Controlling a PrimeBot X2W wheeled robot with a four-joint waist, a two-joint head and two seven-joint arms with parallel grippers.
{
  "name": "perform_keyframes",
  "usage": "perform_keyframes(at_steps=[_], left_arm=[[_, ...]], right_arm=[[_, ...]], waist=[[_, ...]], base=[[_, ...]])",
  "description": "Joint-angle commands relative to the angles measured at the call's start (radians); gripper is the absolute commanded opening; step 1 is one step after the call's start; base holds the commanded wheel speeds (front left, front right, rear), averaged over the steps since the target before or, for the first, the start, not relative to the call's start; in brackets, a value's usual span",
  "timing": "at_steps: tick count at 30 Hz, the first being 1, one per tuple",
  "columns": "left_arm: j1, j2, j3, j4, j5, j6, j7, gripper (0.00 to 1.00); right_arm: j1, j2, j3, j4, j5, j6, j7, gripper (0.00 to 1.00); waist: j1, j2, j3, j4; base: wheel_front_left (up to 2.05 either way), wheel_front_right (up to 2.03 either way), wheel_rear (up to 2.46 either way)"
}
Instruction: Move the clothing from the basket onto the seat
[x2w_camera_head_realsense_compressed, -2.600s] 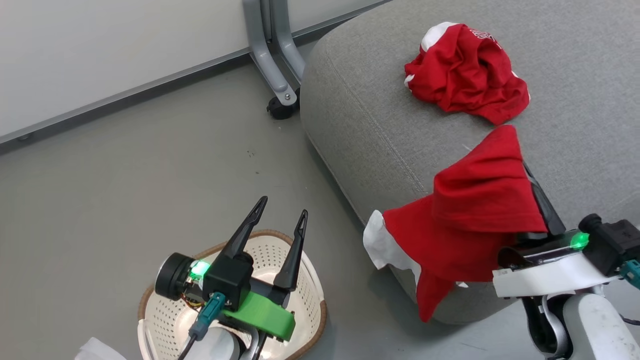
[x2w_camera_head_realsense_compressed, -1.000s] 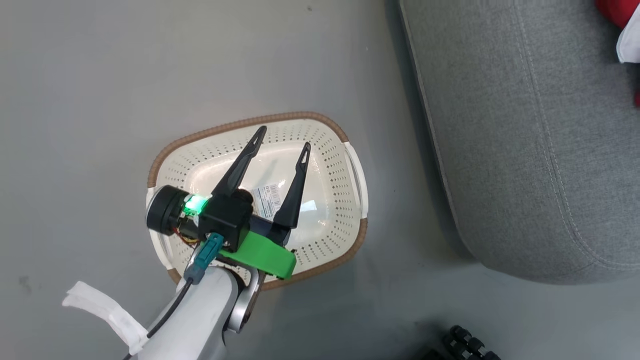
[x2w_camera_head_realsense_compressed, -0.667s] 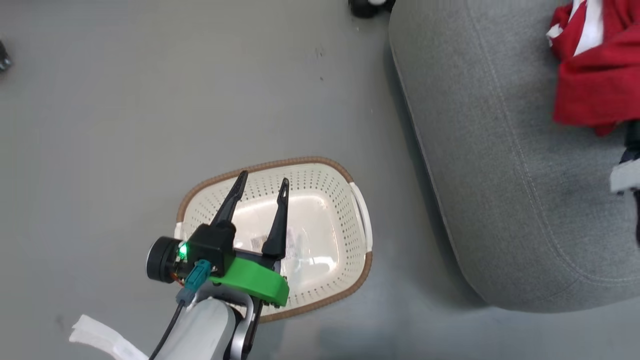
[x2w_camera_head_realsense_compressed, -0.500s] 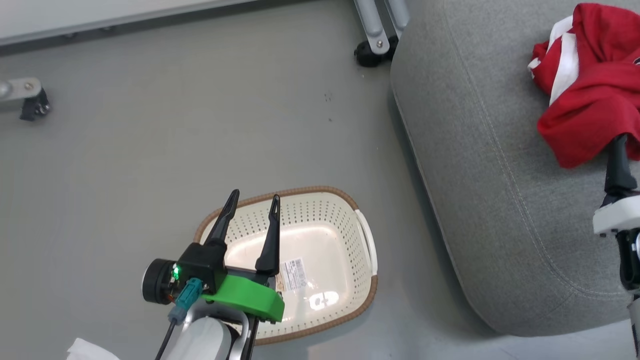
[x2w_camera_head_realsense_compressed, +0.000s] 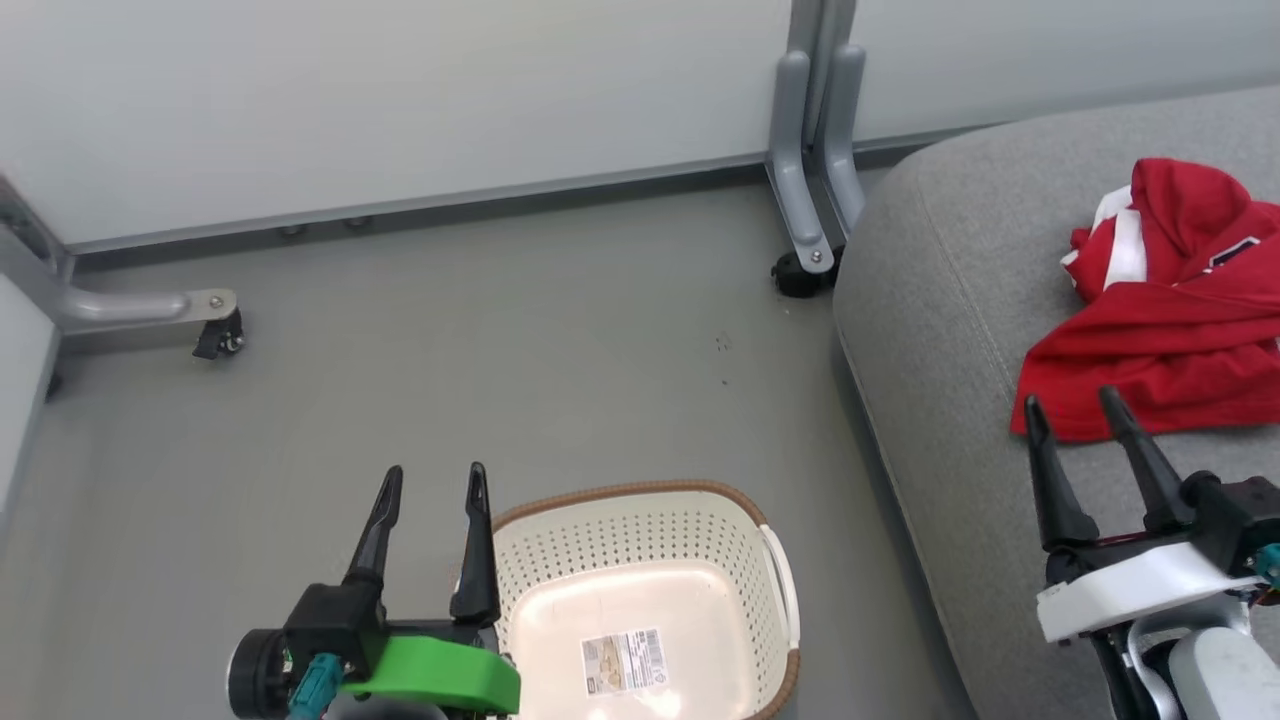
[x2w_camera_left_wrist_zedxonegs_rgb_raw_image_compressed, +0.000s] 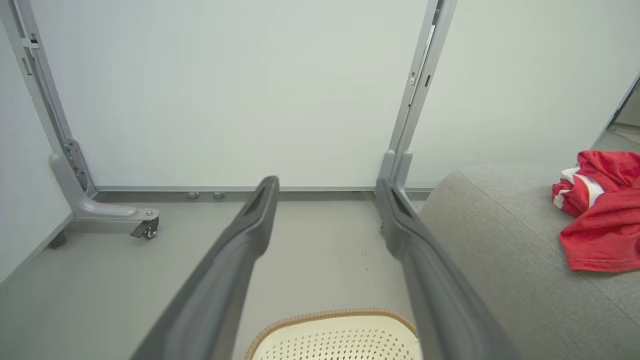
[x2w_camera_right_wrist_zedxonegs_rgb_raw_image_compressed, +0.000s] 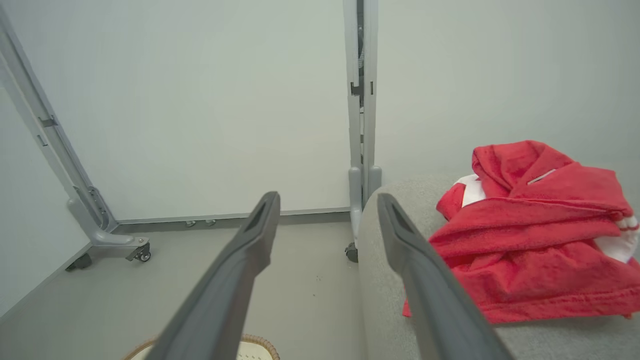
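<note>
The clothing lies heaped on the seat, just beyond the right gripper at its one o'clock, hem running nine-to-three. That gripper is the nearer one, fingers spread and empty. The left gripper, likewise parted and empty, has the basket at its four o'clock with no garment inside, so the job looks done.

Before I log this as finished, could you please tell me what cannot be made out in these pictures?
- Basket: its near end is cut off by the head view's bottom edge.
- Label on its floor: print too small to read.
- Clothing: cut off by the right edge in the head view; folds hide how many garments the pile holds.
</note>
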Motion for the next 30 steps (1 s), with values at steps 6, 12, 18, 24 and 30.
perform_keyframes(at_steps=[6, 12, 18, 24, 30], left_arm=[[0.090, -0.014, 0.075, -0.086, 0.064, -0.016, -0.002, 1.00], [0.163, -0.018, 0.126, -0.119, 0.134, -0.058, -0.002, 1.00], [0.192, -0.022, 0.138, -0.087, 0.170, -0.090, -0.002, 1.00], [0.174, -0.022, 0.136, -0.060, 0.158, -0.095, -0.002, 1.00], [0.162, -0.022, 0.135, -0.048, 0.171, -0.083, -0.002, 1.00]], right_arm=[[0.062, 0.023, 0.026, -0.092, -0.023, -0.001, -0.003, 1.00], [0.126, 0.043, 0.019, -0.119, -0.044, -0.001, -0.003, 1.00], [0.175, 0.067, 0.003, -0.124, -0.052, -0.001, -0.003, 1.00], [0.184, 0.070, 0.011, -0.111, -0.060, -0.001, -0.003, 1.00], [0.176, 0.068, 0.015, -0.105, -0.061, -0.001, -0.003, 1.00]], waist=[[0.0001, 0.0000, -0.091, 0.081], [0.0001, 0.0000, -0.116, 0.098], [0.0001, 0.0000, -0.128, 0.104], [0.0001, 0.0000, -0.132, 0.100], [0.0001, 0.0000, -0.135, 0.093]], base=[[0.00, 0.00, 0.00], [0.00, 0.00, 0.00], [0.00, 0.00, 0.00], [0.00, 0.00, 0.00], [0.00, 0.00, 0.00]])
